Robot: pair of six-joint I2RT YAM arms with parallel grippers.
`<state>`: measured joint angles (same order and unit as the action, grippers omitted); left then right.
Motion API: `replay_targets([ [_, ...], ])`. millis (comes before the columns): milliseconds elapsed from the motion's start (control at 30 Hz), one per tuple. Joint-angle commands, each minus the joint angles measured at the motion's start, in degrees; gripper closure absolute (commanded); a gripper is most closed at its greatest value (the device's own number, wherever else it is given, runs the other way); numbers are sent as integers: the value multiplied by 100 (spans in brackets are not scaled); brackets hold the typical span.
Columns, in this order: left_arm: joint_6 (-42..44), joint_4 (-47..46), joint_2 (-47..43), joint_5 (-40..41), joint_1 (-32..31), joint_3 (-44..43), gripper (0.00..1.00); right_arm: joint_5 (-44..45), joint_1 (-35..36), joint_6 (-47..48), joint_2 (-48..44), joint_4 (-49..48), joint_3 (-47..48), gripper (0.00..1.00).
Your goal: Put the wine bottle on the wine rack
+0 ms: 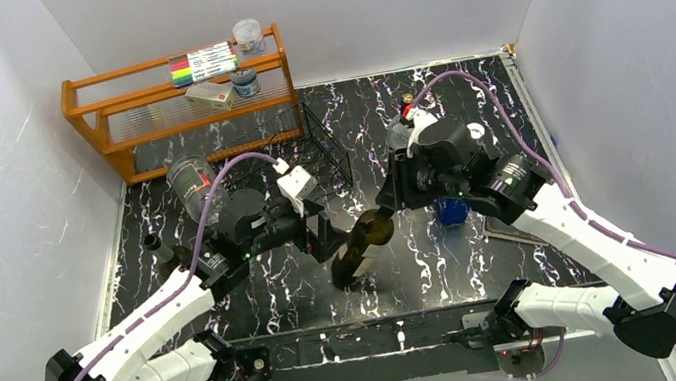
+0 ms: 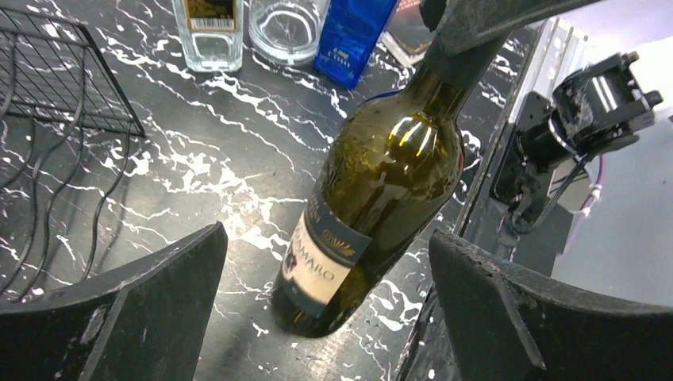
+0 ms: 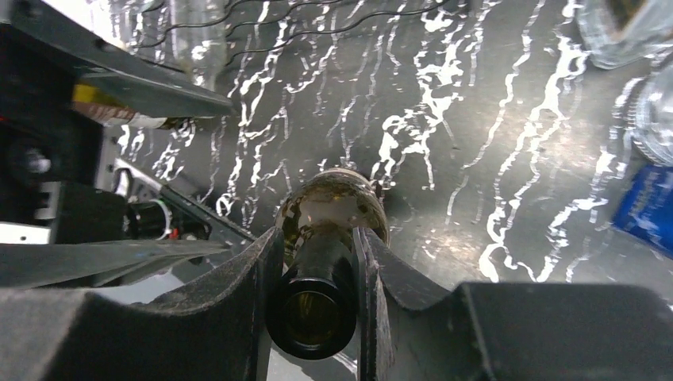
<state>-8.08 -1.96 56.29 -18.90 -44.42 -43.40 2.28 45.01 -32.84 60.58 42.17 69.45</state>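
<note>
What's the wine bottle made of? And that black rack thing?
The wine bottle looks like dark olive glass: shiny, see-through, with light glints and a paper label. The wine rack looks like thin metal wire, coated black; which coating, I cannot tell.

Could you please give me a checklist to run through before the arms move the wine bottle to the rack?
1. Right gripper shut on the wine bottle neck: ok.
2. Left gripper open, not touching the bottle: ok.
3. Bottle base off the table: cannot tell.
4. Bottle on the wine rack: not ok, apart from it.
5. Rack cradles free: cannot tell, only partly in view.
</note>
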Motion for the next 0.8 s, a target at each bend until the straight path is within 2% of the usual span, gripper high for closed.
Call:
replay_targets([
  [0, 408, -509, -102, -351, 4, 486, 2, -920, 3, -419, -105, -1560, -255, 100],
  [67, 354, -691, -179, -214, 4, 728, 2, -1096, 7, -493, -99, -1746, -396, 100],
  [133, 274, -743, -163, -436, 5, 828, 2, -1201, 7, -549, -117, -1833, -480, 100],
  [267, 170, -684, 108, -1834, 4, 876, 2, -1349, 7, -599, -134, -1955, -563, 100],
  [367, 2, -711, 272, -2332, 4, 905, 2, -1390, 7, -620, -140, -2014, -581, 100],
  [767, 212, -470, 430, -2112, 4, 855, 2, -1478, 7, -957, -355, -2339, -643, 100],
])
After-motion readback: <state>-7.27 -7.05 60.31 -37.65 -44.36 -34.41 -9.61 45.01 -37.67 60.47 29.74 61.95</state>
